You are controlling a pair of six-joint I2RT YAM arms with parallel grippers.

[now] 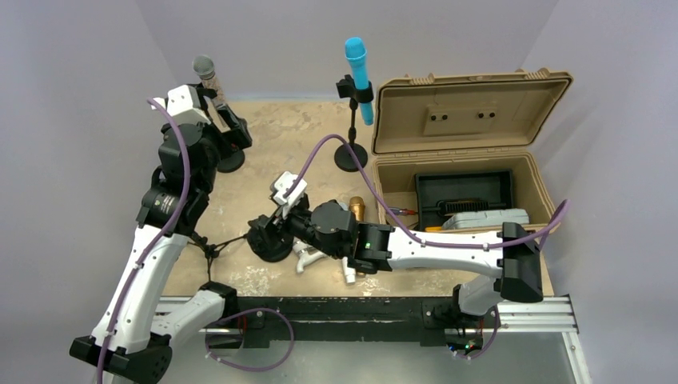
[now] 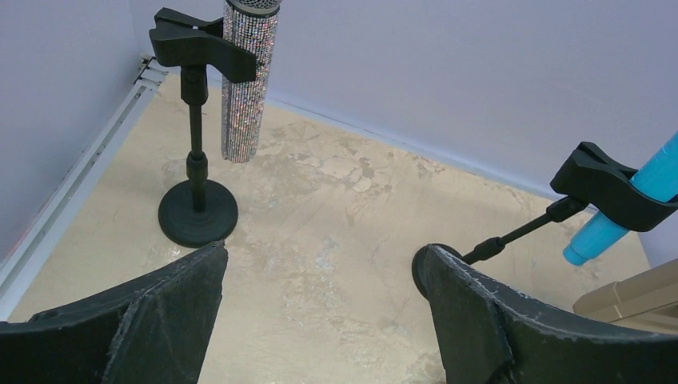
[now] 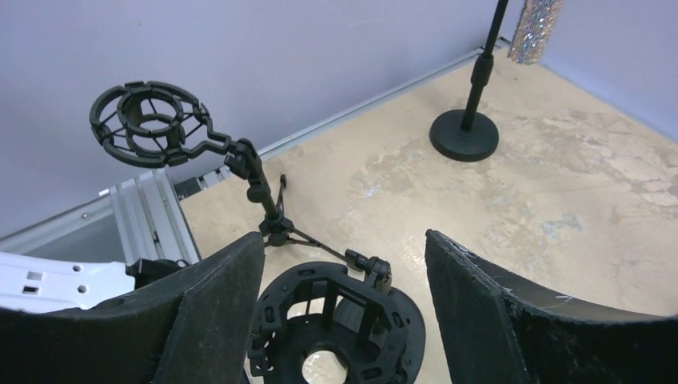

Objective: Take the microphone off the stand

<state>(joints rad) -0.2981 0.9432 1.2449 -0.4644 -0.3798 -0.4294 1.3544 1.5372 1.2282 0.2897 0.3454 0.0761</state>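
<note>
Lilac walls close round a mottled beige surface (image 2: 336, 208), where the silver glitter microphone (image 2: 248, 88) hangs grille-up in the spring clip of a black round-based stand (image 2: 197, 210) near the far left corner. The left tool (image 2: 321, 268) faces it from well back, fingers apart and holding nothing. A blue microphone (image 1: 358, 70) sits clipped in a second black stand (image 1: 351, 156) beside the open tan hard case (image 1: 472, 112). I cannot tell which of the two the task means. The right tool (image 3: 344, 240) hovers, fingers apart and empty, over a black shock-mount ring (image 3: 336, 336) lying on the surface.

Risks, as I judge them:
- The clip probably grips firmly, so a sideways pull could tip the whole stand rather than free the microphone.
- A grasp taken too low would catch the clip as well.
- The glitter shell may slip between the fingers.
- The right arm's purple cable (image 1: 320, 152) loops close to the blue microphone's stand and could drag it.

No brand, label or writing is legible anywhere.
</note>
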